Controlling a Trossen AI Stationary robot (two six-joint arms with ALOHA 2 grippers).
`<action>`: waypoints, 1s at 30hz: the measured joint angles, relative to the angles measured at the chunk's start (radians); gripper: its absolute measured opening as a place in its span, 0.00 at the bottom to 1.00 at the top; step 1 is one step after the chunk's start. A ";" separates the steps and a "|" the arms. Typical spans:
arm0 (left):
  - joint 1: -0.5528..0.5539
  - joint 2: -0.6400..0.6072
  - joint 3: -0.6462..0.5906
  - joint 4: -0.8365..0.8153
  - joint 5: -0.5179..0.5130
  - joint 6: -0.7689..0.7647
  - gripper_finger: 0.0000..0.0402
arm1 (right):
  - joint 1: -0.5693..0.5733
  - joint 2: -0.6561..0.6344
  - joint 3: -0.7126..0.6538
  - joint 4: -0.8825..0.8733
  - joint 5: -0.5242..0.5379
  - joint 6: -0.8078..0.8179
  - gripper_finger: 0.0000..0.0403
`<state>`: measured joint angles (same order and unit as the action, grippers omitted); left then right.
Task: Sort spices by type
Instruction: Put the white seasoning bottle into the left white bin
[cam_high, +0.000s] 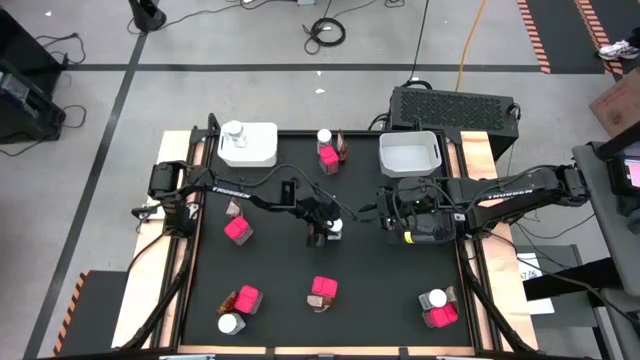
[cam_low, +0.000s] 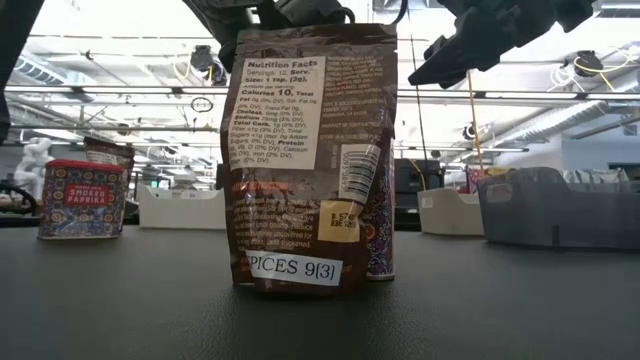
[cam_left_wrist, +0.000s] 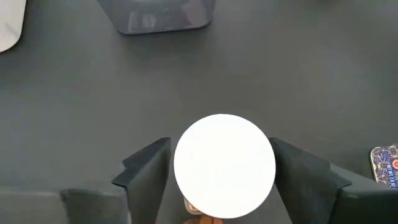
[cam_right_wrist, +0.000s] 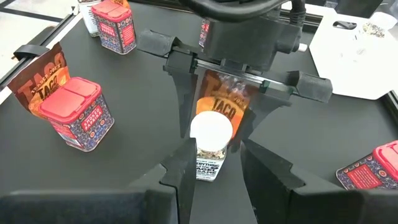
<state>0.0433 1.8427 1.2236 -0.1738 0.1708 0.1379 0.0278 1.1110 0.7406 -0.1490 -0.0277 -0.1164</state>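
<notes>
Currently my left claw (cam_left_wrist: 221, 177) stands open astride the jar (cam_left_wrist: 224, 165); rigid, light, probably slick, so I'd grip below its cap. Right claw (cam_high: 392, 215) waits open opposite.

jar (cam_right_wrist: 210, 144): clear, white cap, upright, between the left gripper (cam_high: 328, 222) fingers | sachet (cam_right_wrist: 224, 104): orange-brown, standing just behind the jar, maybe touching it | pink boxes (cam_high: 238, 229): upright, spread out around the gripper, some with a jar or sachet beside them
</notes>
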 joint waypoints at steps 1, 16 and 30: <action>0.000 0.000 0.000 0.000 0.000 0.000 0.63 | 0.000 0.000 0.000 0.001 0.000 0.000 0.30; 0.000 -0.004 0.063 -0.030 0.001 0.000 0.55 | 0.000 0.000 0.000 0.002 0.000 0.000 0.30; 0.098 -0.253 0.160 -0.237 -0.057 0.000 0.55 | -0.002 0.000 0.000 -0.013 0.000 -0.001 0.30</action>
<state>0.1411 1.5895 1.3838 -0.4103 0.1140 0.1375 0.0261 1.1114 0.7403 -0.1616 -0.0273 -0.1169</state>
